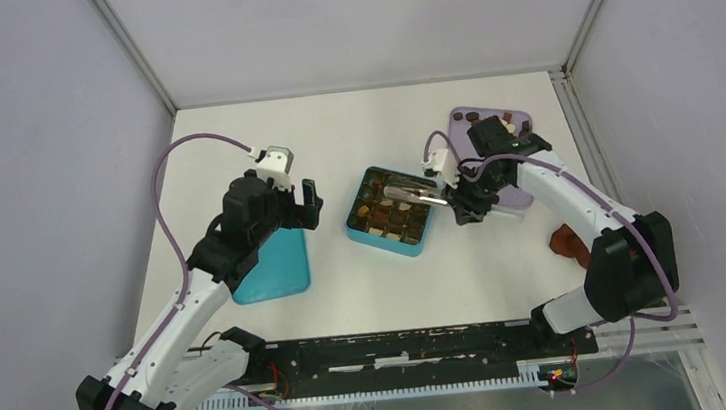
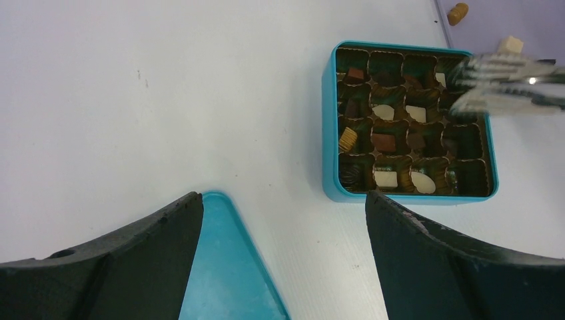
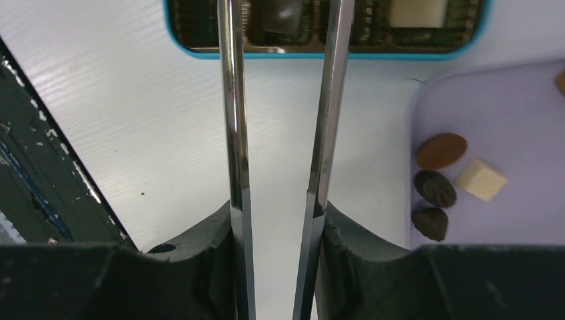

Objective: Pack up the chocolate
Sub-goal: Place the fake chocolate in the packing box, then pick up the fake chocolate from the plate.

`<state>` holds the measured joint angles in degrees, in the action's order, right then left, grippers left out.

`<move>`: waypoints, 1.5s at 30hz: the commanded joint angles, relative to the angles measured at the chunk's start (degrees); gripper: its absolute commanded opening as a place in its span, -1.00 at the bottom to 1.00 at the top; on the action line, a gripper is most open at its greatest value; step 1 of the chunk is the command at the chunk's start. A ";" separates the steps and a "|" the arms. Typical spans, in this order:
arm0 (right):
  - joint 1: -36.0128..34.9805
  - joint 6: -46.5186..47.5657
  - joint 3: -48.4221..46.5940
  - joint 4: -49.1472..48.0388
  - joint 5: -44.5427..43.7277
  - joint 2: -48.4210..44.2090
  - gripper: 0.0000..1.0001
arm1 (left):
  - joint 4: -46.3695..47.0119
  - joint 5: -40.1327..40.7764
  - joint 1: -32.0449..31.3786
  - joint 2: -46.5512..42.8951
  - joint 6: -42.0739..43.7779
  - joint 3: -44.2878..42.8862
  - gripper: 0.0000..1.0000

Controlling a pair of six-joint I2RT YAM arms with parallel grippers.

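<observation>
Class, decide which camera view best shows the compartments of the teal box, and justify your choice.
The left wrist view: the whole teal box faces it, with nearly every compartment and chocolate distinct. The top external view shows the box small, with the tongs reaching over it. The right wrist view catches only its near edge.

Twin white arms with black joints and purple cables.
The left arm and right arm pair white links with bulky black joints. A purple cable arcs at ten o'clock into a white connector; a green light glows at one o'clock. The left gripper has broad matt-black fingers.
</observation>
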<state>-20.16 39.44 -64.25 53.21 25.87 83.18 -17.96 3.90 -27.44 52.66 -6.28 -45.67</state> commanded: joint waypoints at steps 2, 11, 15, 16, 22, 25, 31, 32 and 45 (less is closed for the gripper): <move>9.76 -1.90 -5.30 -1.30 2.68 0.77 -0.18 | 0.49 -0.52 0.16 -1.44 1.91 -0.16 0.92; 22.55 2.19 -9.48 1.43 -4.08 5.68 -0.19 | 0.56 -0.90 0.12 -1.65 1.80 -0.21 0.92; 24.49 4.20 -8.59 1.63 -7.15 6.79 -0.19 | 0.69 -1.16 0.07 -1.33 1.81 -0.23 0.92; 24.68 4.52 -8.37 1.45 -8.10 7.19 -0.18 | 0.65 -1.22 0.08 -1.19 1.84 -0.21 0.93; 24.99 6.90 -10.12 2.51 -12.58 11.27 -0.16 | 0.64 -1.19 0.13 -0.96 1.86 -0.21 0.93; 24.95 7.18 -10.74 2.14 -14.44 13.28 -0.14 | 0.64 -1.06 0.06 -0.99 1.89 -0.21 0.92; 25.00 7.23 -13.19 1.84 -15.36 17.09 -0.09 | 0.56 -1.15 0.08 -0.78 1.90 -0.23 0.93; 25.00 7.23 -13.67 2.05 -15.09 17.79 -0.08 | 0.56 -1.10 0.06 -0.84 1.96 -0.21 0.93; 23.97 6.76 -16.26 1.87 -12.66 22.77 -0.04 | 0.62 -1.00 0.16 -0.34 1.89 -0.21 0.92</move>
<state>4.49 45.95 -77.80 55.24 11.99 105.54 -17.96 2.94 -27.44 52.23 -6.28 -45.67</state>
